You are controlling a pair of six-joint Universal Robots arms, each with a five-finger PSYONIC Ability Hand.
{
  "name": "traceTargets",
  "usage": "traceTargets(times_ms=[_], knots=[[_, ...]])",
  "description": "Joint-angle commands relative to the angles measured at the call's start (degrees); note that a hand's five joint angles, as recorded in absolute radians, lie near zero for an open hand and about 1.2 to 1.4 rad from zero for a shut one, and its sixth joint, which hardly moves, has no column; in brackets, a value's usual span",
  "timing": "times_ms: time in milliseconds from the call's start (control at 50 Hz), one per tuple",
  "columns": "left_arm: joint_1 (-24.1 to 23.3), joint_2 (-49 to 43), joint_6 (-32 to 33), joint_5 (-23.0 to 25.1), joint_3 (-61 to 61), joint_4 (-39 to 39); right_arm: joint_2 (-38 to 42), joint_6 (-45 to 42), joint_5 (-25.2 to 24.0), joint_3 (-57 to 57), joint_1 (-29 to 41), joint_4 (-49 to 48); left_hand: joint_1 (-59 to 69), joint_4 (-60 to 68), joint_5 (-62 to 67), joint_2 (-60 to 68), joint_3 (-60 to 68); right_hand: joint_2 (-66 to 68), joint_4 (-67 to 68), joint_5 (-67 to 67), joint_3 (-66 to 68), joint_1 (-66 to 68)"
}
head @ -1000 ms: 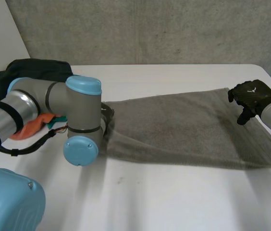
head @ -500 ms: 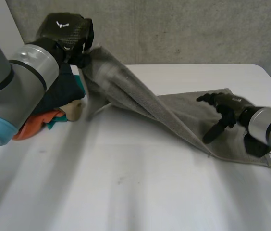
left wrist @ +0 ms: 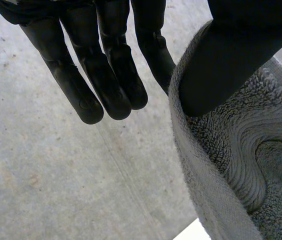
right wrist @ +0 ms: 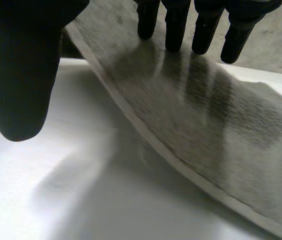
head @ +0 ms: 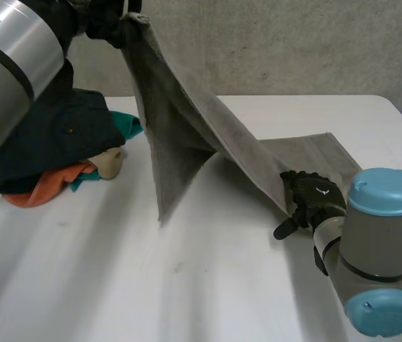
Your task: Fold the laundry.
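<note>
Nearest, the right hand [head: 313, 201], fingers straight and thumb apart, moves at the long grey terry towel's [head: 187, 135] edge just above the white table [head: 187, 285], not gripping. Farther, the left hand [head: 101, 18] pinches a corner high; this thin pinch could slip.

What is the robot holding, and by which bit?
The left robot hand pinches the towel at its raised corner; the right robot hand is open by its lower edge.
</note>
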Motion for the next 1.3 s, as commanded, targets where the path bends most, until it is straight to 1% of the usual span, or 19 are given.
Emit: traceTargets(times_ms=[20,100,200,320,400,420,480,500,580,680,860,940,1060,1080,1100,1120,1140,1220,1300], knots=[[1.48,3.15,-2.68,-0.55,0.24,-1.05,3.65,-2.14,2.95,-2.53,-2.05,-2.36,12.83,11.27,13.86,11.41,11.79,12.79,12.87,12.51,12.91,12.94],[3.77,5.16,-6.02,-0.38,0.24,-3.06,4.62,-2.76,3.31,-3.32,-4.15,-4.65,12.83,11.27,13.86,11.41,11.79,23.05,23.14,22.77,23.17,23.2],[6.32,6.75,-7.78,-0.29,-0.11,-3.95,4.8,-5.12,0.85,-4.81,-6.79,-4.74,12.83,11.27,13.86,11.41,11.79,65.4,65.49,65.12,65.52,65.55],[11.32,7.02,-7.87,0.06,-1.25,-4.47,-0.03,-10.75,-4.6,-5.52,-10.48,-2.02,12.83,11.27,13.86,11.41,11.79,65.49,65.57,65.21,65.61,65.63],[14.75,6.58,-7.61,1.73,-3.27,-5.0,-7.41,-17.25,-11.09,-7.54,-15.05,1.84,12.83,11.27,13.86,11.41,11.79,65.49,65.57,65.21,65.61,65.63],[15.72,6.23,-7.43,2.69,-4.32,-5.26,-9.77,-20.83,-14.59,-9.02,-16.62,4.55,12.83,11.27,13.86,11.41,11.79,65.49,65.57,65.21,65.61,65.63],[17.04,4.74,-6.73,4.37,-6.17,-5.53,-12.6,-26.47,-19.88,-12.19,-18.57,10.79,12.83,11.27,13.86,11.41,11.79,65.49,65.57,65.21,65.61,65.63],[17.74,3.25,-5.86,5.42,-7.57,-5.7,-14.0,-30.58,-22.86,-14.64,-19.53,16.73,12.83,11.27,13.86,11.41,11.79,65.49,65.57,65.21,65.61,65.63],[19.24,-1.75,-1.83,6.48,-10.39,-5.62,-13.76,-38.59,-28.4,-20.62,-21.2,32.12,12.83,11.27,13.86,11.41,11.79,65.49,65.57,65.21,65.61,65.63],[19.68,-9.67,2.23,6.31,-11.19,-5.79,-8.49,-43.53,-32.11,-25.73,-21.39,42.8,12.83,11.27,13.86,11.41,11.79,65.49,65.57,65.21,65.61,65.63],[18.45,-23.56,1.53,9.91,-6.19,-5.44,6.63,-42.49,-32.12,-30.66,-18.49,35.61,12.83,11.27,13.86,11.41,11.79,65.49,65.57,65.21,65.61,65.63],[17.66,-28.92,0.83,8.16,-1.62,-5.71,12.52,-40.99,-29.22,-32.5,-17.43,31.48,12.83,11.27,13.86,11.41,11.79,65.49,65.57,65.21,65.61,65.63],[17.31,-30.69,-0.66,2.09,1.91,-6.76,13.76,-38.01,-26.67,-34.09,-16.9,29.54,12.83,11.27,13.86,11.41,11.79,65.49,65.57,65.21,65.61,65.63],[17.31,-30.6,-0.67,2.0,1.82,-6.85,13.59,-37.39,-26.67,-34.0,-16.9,29.62,12.83,11.27,13.86,11.41,11.79,61.8,61.88,61.52,61.92,61.95],[17.31,-30.34,-0.58,2.0,1.82,-6.85,13.32,-36.87,-26.67,-33.91,-16.9,29.71,12.83,11.27,13.86,11.41,11.79,52.61,52.69,52.33,52.73,52.75],[17.22,-29.73,-0.58,2.26,1.47,-6.85,12.62,-36.16,-26.75,-33.74,-16.73,30.06,12.83,11.27,13.86,11.41,11.79,37.36,37.44,37.08,37.48,37.51],[17.22,-29.46,-0.75,2.44,1.21,-6.85,12.44,-35.81,-26.75,-33.65,-16.55,30.33,12.83,11.27,13.86,11.41,11.79,31.88,31.96,31.6,32.0,32.03],[17.22,-27.7,-0.49,3.67,-0.46,-6.85,12.18,-37.29,-26.4,-34.52,-15.5,31.73,12.83,11.27,13.86,11.41,11.79,21.07,21.16,20.79,21.19,21.22],[17.48,-26.12,-0.4,4.11,-1.87,-6.5,12.97,-42.91,-25.7,-36.19,-15.06,35.59,12.83,11.27,13.86,11.41,11.79,19.88,19.96,19.6,20.0,20.03]])
